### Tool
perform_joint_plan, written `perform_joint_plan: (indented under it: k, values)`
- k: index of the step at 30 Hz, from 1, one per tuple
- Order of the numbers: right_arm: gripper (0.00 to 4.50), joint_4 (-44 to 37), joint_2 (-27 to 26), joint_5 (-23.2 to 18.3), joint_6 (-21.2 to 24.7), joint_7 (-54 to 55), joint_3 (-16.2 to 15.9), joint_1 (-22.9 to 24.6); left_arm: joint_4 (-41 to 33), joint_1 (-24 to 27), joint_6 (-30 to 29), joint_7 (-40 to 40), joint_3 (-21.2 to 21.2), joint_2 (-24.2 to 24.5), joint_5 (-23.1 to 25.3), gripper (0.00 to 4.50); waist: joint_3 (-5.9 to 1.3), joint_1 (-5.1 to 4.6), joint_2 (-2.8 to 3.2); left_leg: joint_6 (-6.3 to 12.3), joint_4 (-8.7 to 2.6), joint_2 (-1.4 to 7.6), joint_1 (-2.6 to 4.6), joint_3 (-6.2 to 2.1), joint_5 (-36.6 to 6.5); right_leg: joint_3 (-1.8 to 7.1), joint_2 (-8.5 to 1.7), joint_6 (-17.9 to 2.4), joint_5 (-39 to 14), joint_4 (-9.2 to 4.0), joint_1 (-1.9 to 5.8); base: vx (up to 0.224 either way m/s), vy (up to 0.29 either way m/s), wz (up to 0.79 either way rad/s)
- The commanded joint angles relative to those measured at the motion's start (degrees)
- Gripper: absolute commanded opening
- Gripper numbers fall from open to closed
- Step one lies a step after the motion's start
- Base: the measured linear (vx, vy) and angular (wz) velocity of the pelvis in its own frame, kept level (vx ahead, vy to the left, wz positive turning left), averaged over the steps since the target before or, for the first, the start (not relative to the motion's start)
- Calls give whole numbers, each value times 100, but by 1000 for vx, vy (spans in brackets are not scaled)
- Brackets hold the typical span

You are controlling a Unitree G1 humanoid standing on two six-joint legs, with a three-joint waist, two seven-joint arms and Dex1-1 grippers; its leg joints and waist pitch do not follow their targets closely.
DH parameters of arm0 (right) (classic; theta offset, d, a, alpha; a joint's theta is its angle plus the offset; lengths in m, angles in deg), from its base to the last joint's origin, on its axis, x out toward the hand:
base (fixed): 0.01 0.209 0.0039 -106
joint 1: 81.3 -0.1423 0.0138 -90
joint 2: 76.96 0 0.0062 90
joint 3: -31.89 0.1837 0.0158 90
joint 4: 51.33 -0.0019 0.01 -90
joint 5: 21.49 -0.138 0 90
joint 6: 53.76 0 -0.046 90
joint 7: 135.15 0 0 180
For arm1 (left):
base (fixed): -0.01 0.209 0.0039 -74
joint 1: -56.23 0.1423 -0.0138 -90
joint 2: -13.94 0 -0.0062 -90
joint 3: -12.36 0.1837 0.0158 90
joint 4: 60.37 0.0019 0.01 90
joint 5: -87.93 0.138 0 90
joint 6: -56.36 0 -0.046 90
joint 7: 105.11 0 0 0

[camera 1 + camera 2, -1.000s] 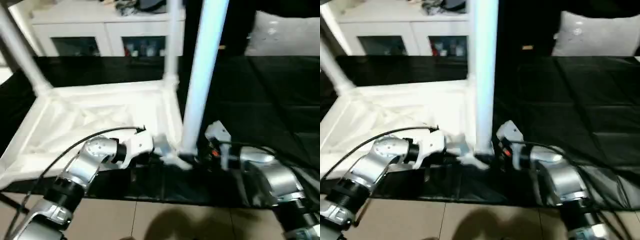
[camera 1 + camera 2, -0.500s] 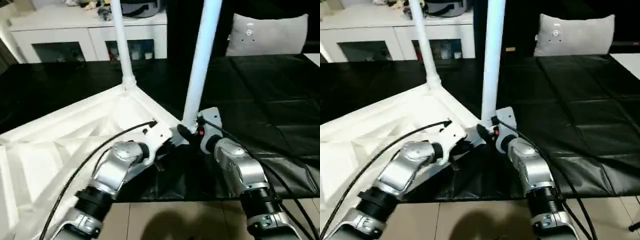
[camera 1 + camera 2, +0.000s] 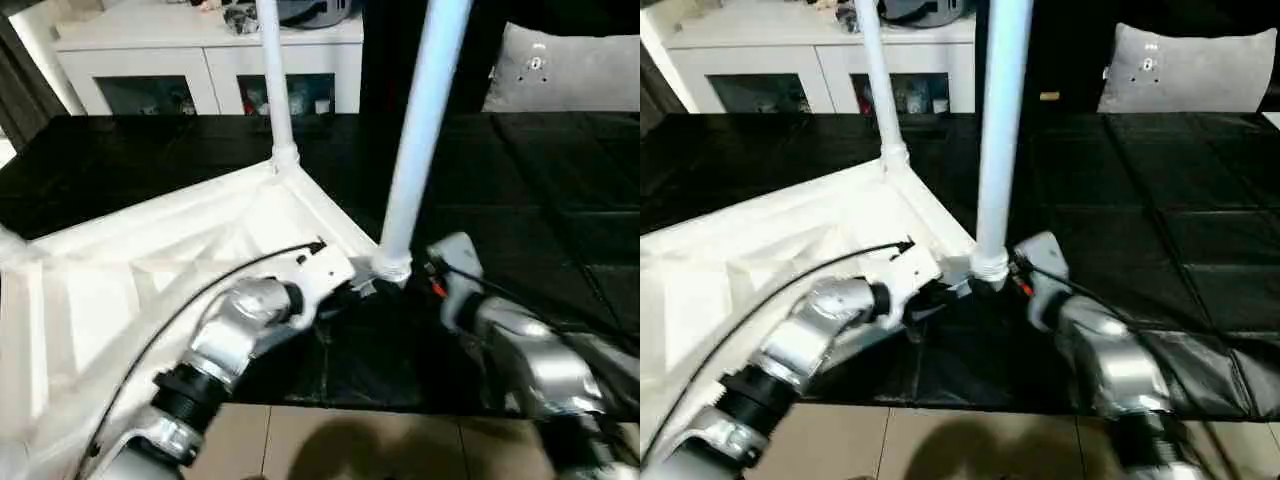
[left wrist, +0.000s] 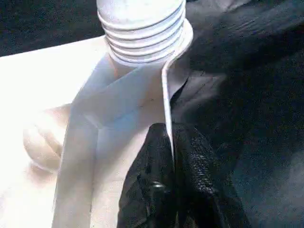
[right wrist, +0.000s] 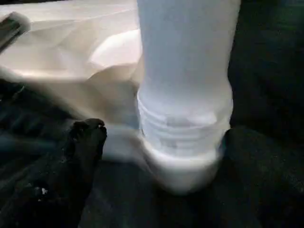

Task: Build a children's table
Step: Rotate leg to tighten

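Lying upside down on a black mat [image 3: 520, 180], the white table top [image 3: 150, 290] is seen with two legs [image 3: 420, 130] upright in corner sockets. Thread ridges [image 4: 142, 33] are revealed by the left wrist view, where the left gripper [image 4: 172, 156] is clamped on the top's rim. The right gripper [image 3: 420, 272], beside the nearer leg, is spread wide.
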Motion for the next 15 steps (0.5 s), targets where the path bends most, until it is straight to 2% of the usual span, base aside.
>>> perform_joint_plan:
  k: [1,2,4,8,9,10,11,13,15]
  values:
    - [445,-230,318,-72,-140,-428,5,-3,88,-97,221,-290,25,213,33,0,-322,7,-76,562,-409,245,-67,-68,-1165,291,-355,-746,-2007,-475,326,0,0,0]
    - [445,-230,318,-72,-140,-428,5,-3,88,-97,221,-290,25,213,33,0,-325,6,-74,561,-411,246,-68,-72,-1179,285,-359,-743,-2048,-477,332,0,0,0]
    - [445,-279,647,-133,-213,-776,40,-4,89,-66,378,-630,92,368,-42,0,-319,7,-79,571,-405,249,-45,-62,-1244,293,-357,-737,-2179,-495,310,0,0,0]
    - [445,-274,986,-226,-256,-1274,30,-87,127,-13,740,-1212,278,640,-143,0,-310,14,-93,599,-406,246,-50,-62,-1261,287,-363,-738,-2300,-496,304,0,0,0]
    - [445,-258,1093,-197,-314,-1431,-19,-145,120,19,919,-1473,349,752,-189,0,-314,18,-122,610,-408,251,-52,-64,-1248,289,-365,-737,-2302,-503,304,0,0,0]
    - [445,-207,1210,-139,-381,-1605,-101,-232,111,51,1112,-1778,441,902,-215,0,-315,29,-102,612,-412,263,-49,-71,-1227,296,-370,-754,-2285,-484,297,0,0,0]
    - [445,-205,1214,-137,-382,-1611,-104,-235,110,52,1121,-1789,444,908,-215,0,-313,25,-122,619,-413,268,-46,-62,-1236,297,-367,-763,-2279,-490,289,0,0,0]
    - [445,-182,1416,-149,-476,-2081,-328,-314,165,48,1533,-2279,583,1155,-218,0,-315,58,-130,625,-417,284,-38,-65,-1202,310,-370,-816,-2198,-455,287,0,0,0]
    - [445,-233,1487,-212,-439,-2340,-436,-319,213,17,1747,-2483,632,1254,-215,0,-310,89,-116,623,-415,291,-20,-53,-1226,317,-377,-838,-2205,-459,279,0,0,0]
